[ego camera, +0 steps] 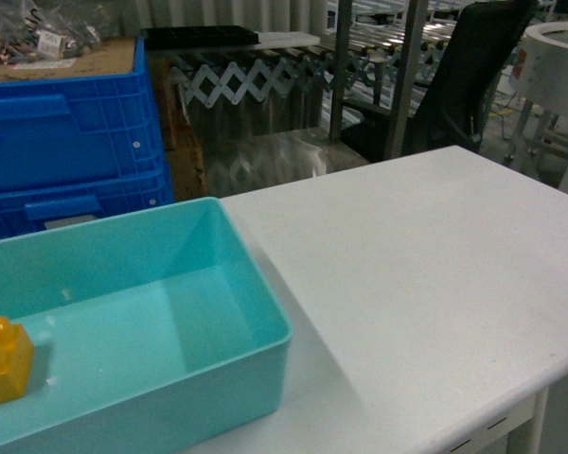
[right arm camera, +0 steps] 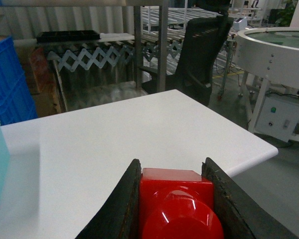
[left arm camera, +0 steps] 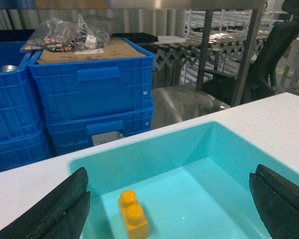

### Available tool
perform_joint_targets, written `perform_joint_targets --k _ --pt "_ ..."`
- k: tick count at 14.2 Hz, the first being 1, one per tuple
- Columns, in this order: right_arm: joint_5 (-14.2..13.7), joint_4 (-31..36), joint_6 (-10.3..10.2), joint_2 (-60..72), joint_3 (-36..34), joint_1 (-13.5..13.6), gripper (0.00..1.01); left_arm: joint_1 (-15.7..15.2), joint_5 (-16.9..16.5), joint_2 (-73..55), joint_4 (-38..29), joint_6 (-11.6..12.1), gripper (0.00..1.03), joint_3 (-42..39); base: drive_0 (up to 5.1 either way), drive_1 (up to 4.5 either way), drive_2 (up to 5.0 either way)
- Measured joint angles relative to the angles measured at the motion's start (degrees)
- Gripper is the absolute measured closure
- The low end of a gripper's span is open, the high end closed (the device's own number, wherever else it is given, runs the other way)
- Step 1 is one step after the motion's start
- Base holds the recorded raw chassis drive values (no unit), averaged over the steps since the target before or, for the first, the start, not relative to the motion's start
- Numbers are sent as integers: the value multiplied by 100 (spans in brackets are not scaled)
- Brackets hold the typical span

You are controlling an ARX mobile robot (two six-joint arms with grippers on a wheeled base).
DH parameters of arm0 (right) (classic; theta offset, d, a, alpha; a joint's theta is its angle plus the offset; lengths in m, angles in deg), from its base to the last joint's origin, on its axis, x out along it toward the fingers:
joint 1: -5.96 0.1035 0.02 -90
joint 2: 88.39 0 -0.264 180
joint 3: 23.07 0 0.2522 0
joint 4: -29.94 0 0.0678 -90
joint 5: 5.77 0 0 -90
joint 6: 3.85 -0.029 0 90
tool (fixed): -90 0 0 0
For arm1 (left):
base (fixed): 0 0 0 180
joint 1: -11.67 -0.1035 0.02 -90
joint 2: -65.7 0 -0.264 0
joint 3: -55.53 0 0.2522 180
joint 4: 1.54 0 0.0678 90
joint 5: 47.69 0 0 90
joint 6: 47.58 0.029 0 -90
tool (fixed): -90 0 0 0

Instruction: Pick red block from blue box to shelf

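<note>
Right end effector [right arm camera: 175, 199] clamped on the red block [right arm camera: 177, 201], above the white desk [right arm camera: 114, 134]. Left end effector [left arm camera: 172, 199] spread wide over the blue box [left arm camera: 209, 139], yellow brick [left arm camera: 133, 219] inside.

Blue box [ego camera: 265, 312] sits on the table [ego camera: 426, 284], at its left end in the head view. Two-stud brick [ego camera: 4, 359] lies inside it, on the floor near the left side. Stacked crates [ego camera: 71, 151] stand behind the box, off the table; cardboard [left arm camera: 79, 50] with bagged parts [left arm camera: 70, 34] on top. Shelf [ego camera: 407, 76] is behind the table, right of the crates, a chair [ego camera: 464, 80] beside it. Red block [right arm camera: 177, 201] sits between the right gripper [right arm camera: 175, 199] fingers, above the table, right of the box. Left gripper [left arm camera: 174, 204] hangs over the box, fingers either side of the brick.
</note>
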Motion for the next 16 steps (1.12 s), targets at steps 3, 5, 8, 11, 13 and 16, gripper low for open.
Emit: perform_joint_targets --k 3,5,8,11,13,16 --pt "0 0 0 0 0 0 72 0 0 0 2 0 5 0 -165 -165 -165" --pt "0 0 0 0 0 0 72 0 2 0 0 0 5 0 -170 -170 -170" --pt "0 -2 -2 2 0 0 72 0 2 0 0 0 5 0 -162 -162 -162" --pt "0 0 0 2 0 0 72 0 2 0 0 0 5 0 -168 -168 -168" --pt "0 0 0 2 0 0 72 0 2 0 0 2 5 0 -166 -166 -166" --pt "0 0 0 2 0 0 72 0 2 0 0 0 5 0 -157 -157 -157"
